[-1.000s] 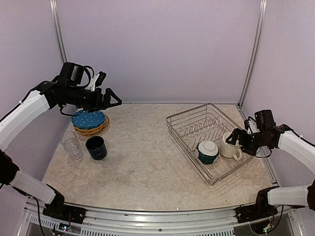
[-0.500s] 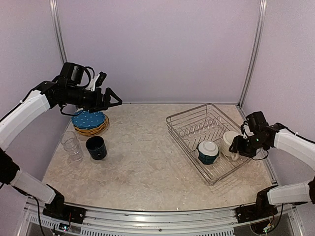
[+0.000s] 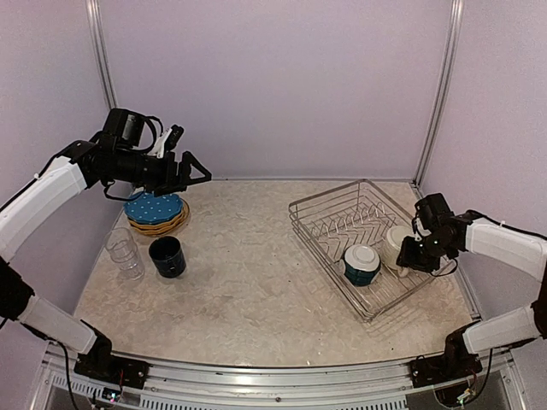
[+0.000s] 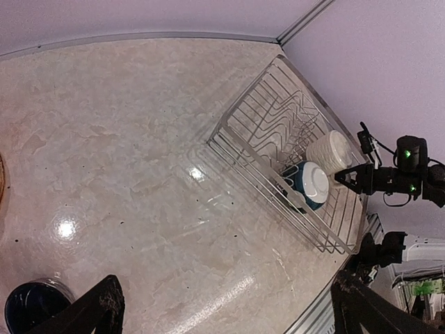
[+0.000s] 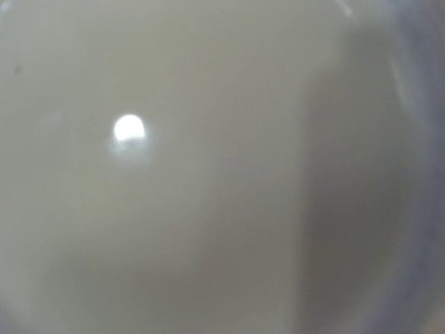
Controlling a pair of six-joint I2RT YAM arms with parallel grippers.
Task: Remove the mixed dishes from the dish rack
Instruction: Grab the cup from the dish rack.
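The dish rack (image 3: pixel 325 218) stands at the right with two of the mixed dishes in it: a teal bowl (image 3: pixel 361 263) lying bottom-up and, to its right, a cream mug (image 3: pixel 393 242). My right gripper (image 3: pixel 411 255) presses against the mug's right side, covering its handle, jaws closed in on it. The right wrist view is filled by the mug's blurred cream surface (image 5: pixel 174 174), and no fingers show there. My left gripper (image 3: pixel 201 175) hangs open and empty high over the table's far left. From the left wrist the rack (image 4: pixel 243 149), bowl (image 4: pixel 311 182) and mug (image 4: pixel 329 149) show.
At the left, a blue white-dotted plate (image 3: pixel 154 207) tops stacked orange plates (image 3: pixel 161 227). In front of them stand two clear glasses (image 3: pixel 124 252) and a navy mug (image 3: pixel 167 256). The rack's V-shaped tines (image 3: pixel 350 224) hold nothing. Purple walls close in the back and sides.
My right gripper has lowered onto the cream mug's handle side, and its jaws have narrowed. The left arm has stayed still.
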